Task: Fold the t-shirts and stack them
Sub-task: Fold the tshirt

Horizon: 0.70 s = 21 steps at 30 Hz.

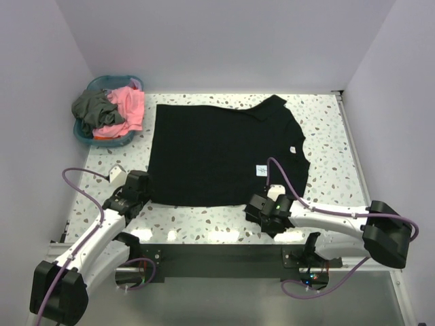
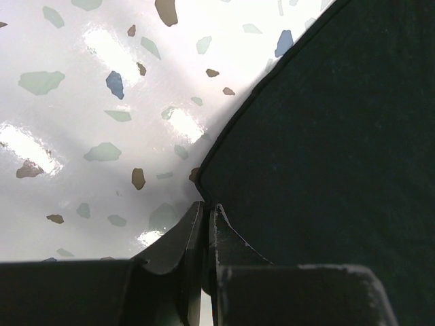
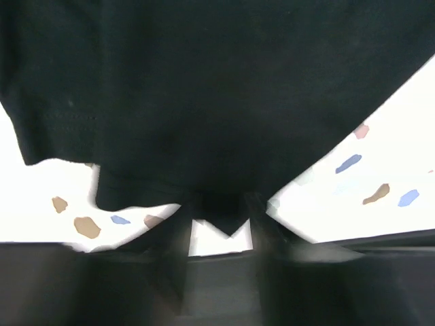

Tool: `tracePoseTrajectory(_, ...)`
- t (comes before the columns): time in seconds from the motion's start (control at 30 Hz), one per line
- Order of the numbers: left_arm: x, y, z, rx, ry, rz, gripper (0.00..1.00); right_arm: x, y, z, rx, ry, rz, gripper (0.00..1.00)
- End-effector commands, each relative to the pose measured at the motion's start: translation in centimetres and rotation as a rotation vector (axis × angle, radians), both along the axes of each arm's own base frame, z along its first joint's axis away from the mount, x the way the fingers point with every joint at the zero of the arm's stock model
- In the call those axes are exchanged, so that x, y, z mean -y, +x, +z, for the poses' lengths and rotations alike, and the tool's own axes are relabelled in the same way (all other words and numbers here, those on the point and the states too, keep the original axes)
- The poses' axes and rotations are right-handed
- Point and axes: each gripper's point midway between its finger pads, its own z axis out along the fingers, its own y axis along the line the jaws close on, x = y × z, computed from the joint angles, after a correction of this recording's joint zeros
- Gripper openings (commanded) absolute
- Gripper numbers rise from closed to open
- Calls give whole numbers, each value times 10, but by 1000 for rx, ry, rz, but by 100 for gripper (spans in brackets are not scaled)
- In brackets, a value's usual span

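Nearest the arm bases, the two claws sit at the near edge of the black shirt (image 1: 217, 149). The left claw (image 2: 204, 210) is at the shirt's near-left corner with its jaws closed to a sliver, and the hem runs straight into them, so it seems to pinch the cloth. The right claw (image 3: 217, 221) is further right along the same edge, by the near sleeve. Its jaws stand partly apart with a fold of cloth dipping between the tips. That view is blurred, and I cannot tell whether the cloth is gripped.

Beyond them the black shirt lies spread flat across the middle of the speckled tabletop (image 1: 326, 136), neck toward the right. One small white tag (image 1: 261, 170) shows on it, and a second (image 1: 292, 147) lies nearer the collar.

At the far left corner stands one round blue basket (image 1: 85, 134), only a narrow gap from the black shirt. It holds at least three crumpled shirts: a grey shirt (image 1: 94, 105) on the left and a pink shirt (image 1: 129, 105) beside it, spilling over the rim, with an orange one under the pink.

Counted: at least four shirts, one basket, two claws.
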Motion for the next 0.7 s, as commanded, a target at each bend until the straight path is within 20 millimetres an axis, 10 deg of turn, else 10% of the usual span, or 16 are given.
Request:
tracePoseTrajectory(0.0, 1, 8, 9, 46, 9, -10, 0, 11, 4, -8, 40, -41, -36, 27)
tracePoseTrajectory(0.07, 0, 8, 9, 45, 10, -8, 0, 10, 1, -7, 35, -25, -40, 0)
tracePoseTrajectory(0.33, -2, 10, 16, 56, 26, -13, 0, 22, -6, 22, 51, 16, -52, 2)
tracePoseTrajectory(0.53, 1, 13, 19, 69, 11, -21, 0, 19, 3, 45, 120, 73, -80, 65)
tracePoseTrajectory(0.67, 2, 14, 19, 66, 14, -26, 0, 15, 6, 39, 117, 63, -108, 74)
